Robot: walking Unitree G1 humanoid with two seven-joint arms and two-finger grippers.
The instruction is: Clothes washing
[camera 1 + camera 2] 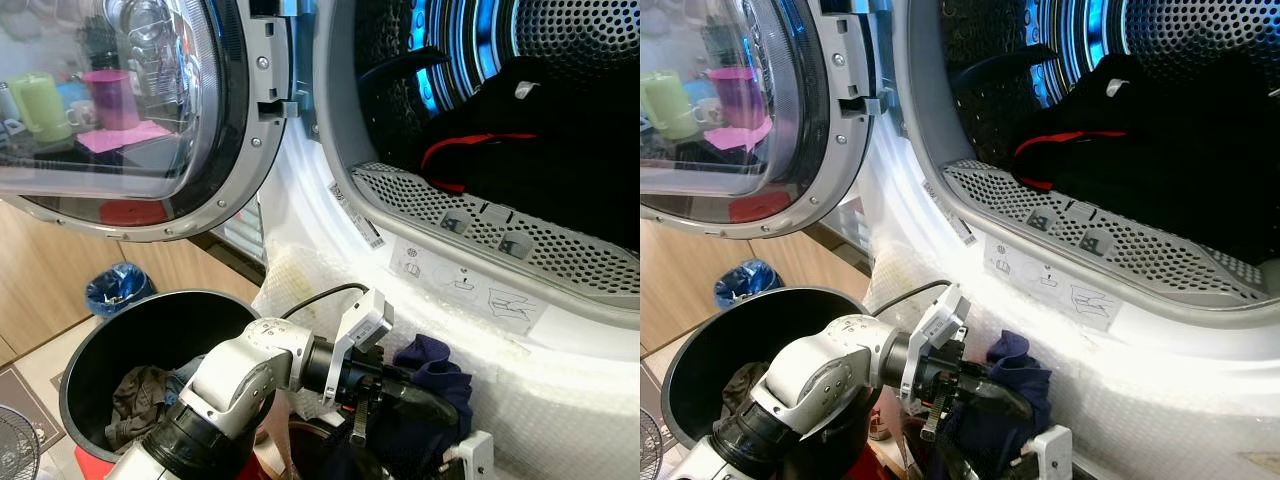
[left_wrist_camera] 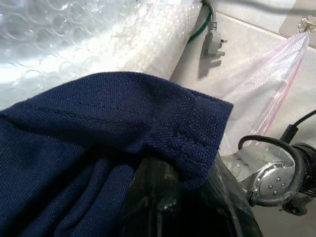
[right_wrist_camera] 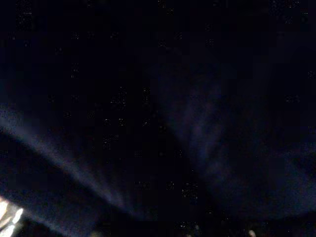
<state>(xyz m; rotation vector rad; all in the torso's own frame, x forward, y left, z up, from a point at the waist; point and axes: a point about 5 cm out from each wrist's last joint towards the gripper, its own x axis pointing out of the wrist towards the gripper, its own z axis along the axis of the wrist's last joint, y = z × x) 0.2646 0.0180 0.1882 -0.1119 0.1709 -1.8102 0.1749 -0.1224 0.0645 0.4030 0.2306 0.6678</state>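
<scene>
A navy blue garment (image 1: 437, 362) hangs in front of the washing machine's white front, just below the open drum (image 1: 560, 60). My left gripper (image 1: 428, 402) is open around it, and the cloth (image 2: 98, 148) drapes over one black finger (image 2: 163, 202) in the left wrist view. Black clothing with red trim (image 1: 530, 150) lies inside the drum. My right arm's white wrist part (image 1: 474, 455) sits low, under the navy garment. The right wrist view is very dark and looks like dark cloth close up.
The round glass door (image 1: 130, 110) stands swung open to the left. A black bin (image 1: 160, 325) holding brownish clothes is at lower left, with a small blue-bagged bin (image 1: 115, 288) behind it. A plug (image 2: 215, 39) and a clear plastic bag (image 2: 266, 84) lie on the floor.
</scene>
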